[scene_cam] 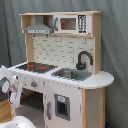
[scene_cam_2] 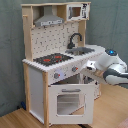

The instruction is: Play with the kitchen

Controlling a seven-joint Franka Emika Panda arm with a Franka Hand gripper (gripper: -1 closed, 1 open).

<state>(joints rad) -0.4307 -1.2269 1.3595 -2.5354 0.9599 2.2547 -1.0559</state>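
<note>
The kitchen (scene_cam: 65, 50) (scene_cam_2: 55, 30) is a pale wood and white toy unit with a black-red stovetop (scene_cam: 36, 66) (scene_cam_2: 52, 59), a grey sink (scene_cam: 67, 74), a black faucet (scene_cam: 82, 59) (scene_cam_2: 75, 39) and a grey hood (scene_cam_2: 50, 21). My white arm comes in from the second exterior view's right. My gripper (scene_cam_2: 89, 66) is held against the front panel just below the counter, beside the knobs and above the oven door (scene_cam_2: 67, 100). In the first exterior view my gripper (scene_cam: 14, 87) shows at the left edge, by the stove end of the counter.
A grey curtain (scene_cam: 115, 40) hangs behind the kitchen. The unit stands on a wooden floor (scene_cam_2: 20, 117). A white rounded shape (scene_cam: 17, 122) lies low at the first exterior view's left. The arm's elbow (scene_cam_2: 112, 70) juts out to the second exterior view's right.
</note>
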